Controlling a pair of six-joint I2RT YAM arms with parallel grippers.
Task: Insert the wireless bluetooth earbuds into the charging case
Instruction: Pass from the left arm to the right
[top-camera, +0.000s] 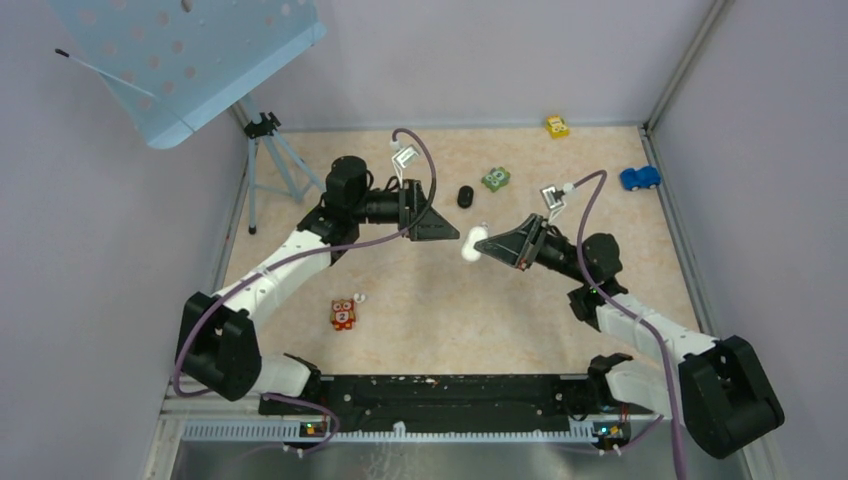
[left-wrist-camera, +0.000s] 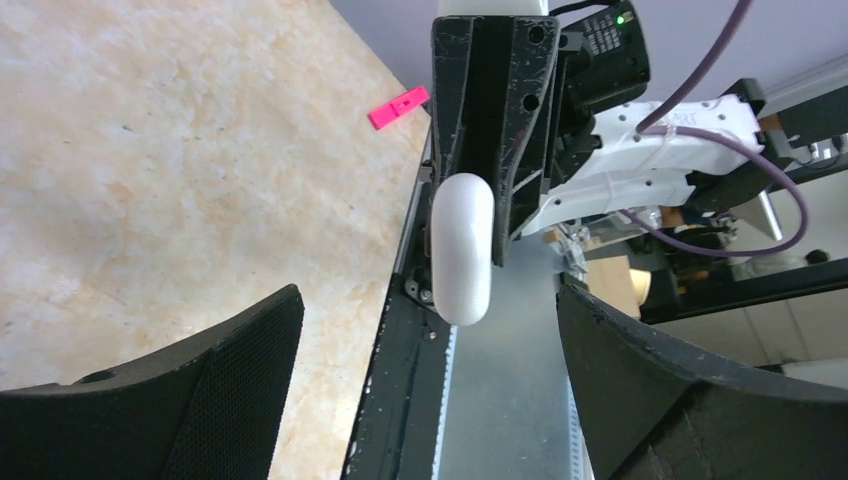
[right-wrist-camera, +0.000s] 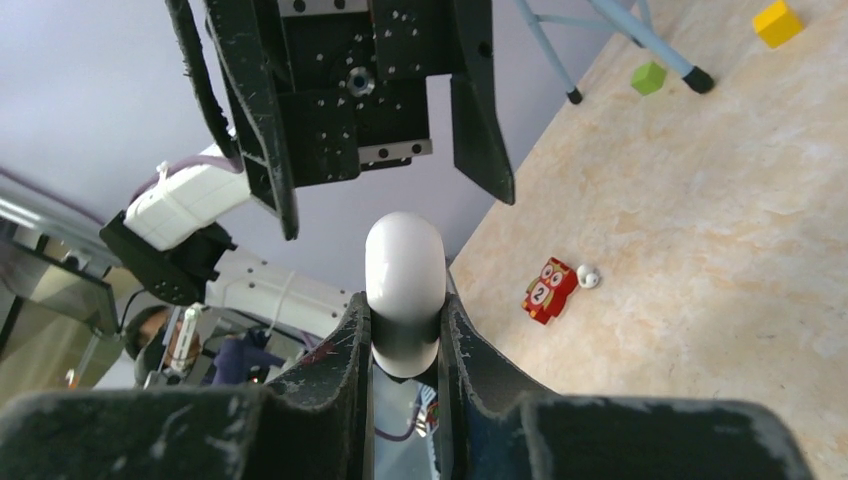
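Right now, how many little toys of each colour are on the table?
Yellow toys: 2
Green toys: 2
Blue toy car: 1
Red toy: 1
Total: at least 6

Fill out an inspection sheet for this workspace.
Surface: beige mottled table.
Job's things: white charging case, apparently closed, held in the air; one white earbud on the table beside the owl toy.
Clutter: two green toys, two yellow toys, blue car, black oval item.
Grippers: right gripper shut on the case; left gripper facing it, jaws wide open.
Cables: purple cables loop above both wrists.
Surroundings: tripod, blue perforated board, grey walls.
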